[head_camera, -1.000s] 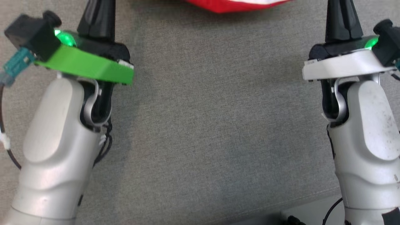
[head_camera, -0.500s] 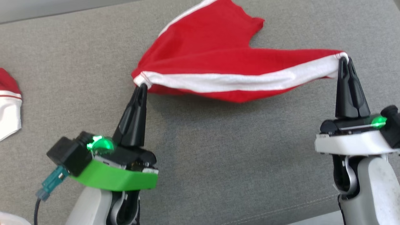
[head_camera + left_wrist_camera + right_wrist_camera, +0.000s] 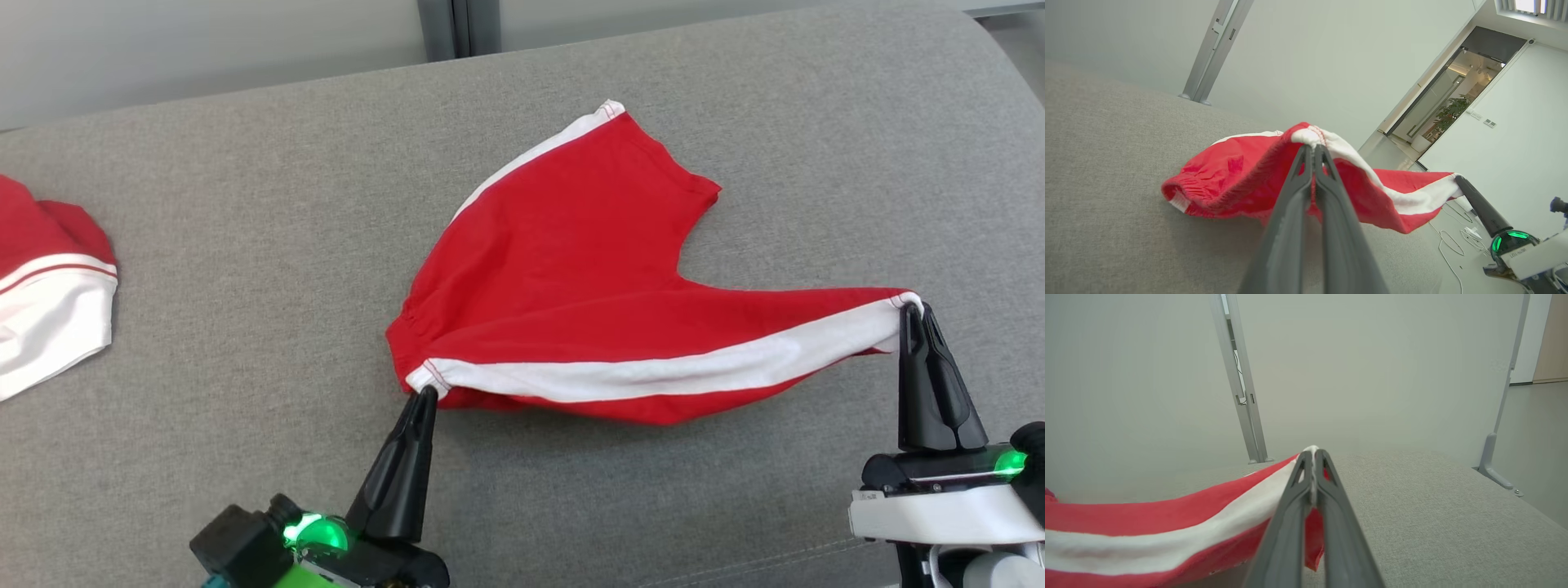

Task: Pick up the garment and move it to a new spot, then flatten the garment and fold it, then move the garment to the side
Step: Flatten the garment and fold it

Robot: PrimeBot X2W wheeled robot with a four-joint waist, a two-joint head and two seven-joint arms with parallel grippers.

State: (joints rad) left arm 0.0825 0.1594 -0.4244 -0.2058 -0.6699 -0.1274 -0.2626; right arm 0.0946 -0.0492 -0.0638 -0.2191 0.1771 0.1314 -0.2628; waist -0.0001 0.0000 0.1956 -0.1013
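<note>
1. Change noted: the head view has swung upward over the last second. It went from forearms and a sliver of red at 12 o'clock to the whole garment laid out ahead. I take most of that shift to be camera motion, not cloth motion.
2. Change noted: both grippers have kept their hold through that second, with the white stripe (image 3: 653, 371) drawn between them as before. My reading is that the carry is ending and the spread-out is beginning.
3. Item, red shorts (image 3: 571, 278): these sit at the centre of the grey upholstered surface (image 3: 245, 245). One leg is fanned out toward 12 o'clock and resting on the fabric. The near edge is lifted and pulled taut from 8 o'clock to 3 o'clock.
4. Item, left gripper (image 3: 426, 394): it is clenched on the waistband corner where the stripe starts, at the shorts' 7 o'clock. In the left wrist view its tips (image 3: 1314, 148) pinch a bunched white-and-red fold, with the cloth draping down either side.
5. Item, right gripper (image 3: 912, 309): it is clamped on the stripe's far end at the leg hem, at the shorts' 3 o'clock. The right wrist view shows the tips (image 3: 1312, 451) closed with white cloth poking out above them, and the stripe trailing off to 8 o'clock.
6. Item, second red-and-white garment (image 3: 49, 302): it lies at the frame's 9 o'clock, well apart from the shorts and from both grippers.
7. Judgement: the held edge is not yet down, so flattening is not done and folding has not started.
</note>
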